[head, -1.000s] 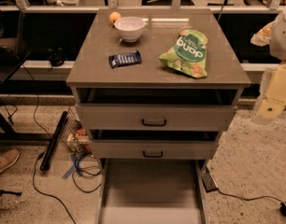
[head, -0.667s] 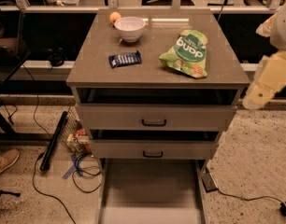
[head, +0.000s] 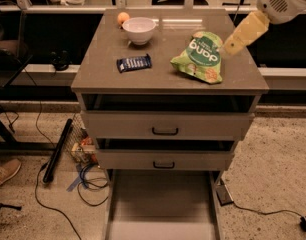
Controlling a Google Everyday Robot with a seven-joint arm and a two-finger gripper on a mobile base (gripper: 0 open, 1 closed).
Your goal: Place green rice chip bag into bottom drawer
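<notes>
Jaws at upper right, aslant down-left.

I see the green rice chip bag (head: 199, 58) on the right of the cabinet top: light green, with a dark green patch, white lettering and pale round chips printed on it. My gripper (head: 232, 45), cream-yellow, hangs just beside the bag's far right corner. To the left, the wrapped bar (head: 134, 63) is dark blue, the bowl (head: 139, 30) white, and the ball (head: 123, 18) orange. The bottom drawer (head: 163, 204) is plain grey.

Speckled floor (head: 278, 149) strewn with cables (head: 53, 206), grey-beige drawer cabinet (head: 158, 76) centre, white rail (head: 43, 8) behind, maybe a dark desk (head: 7, 70) left, warm light.
</notes>
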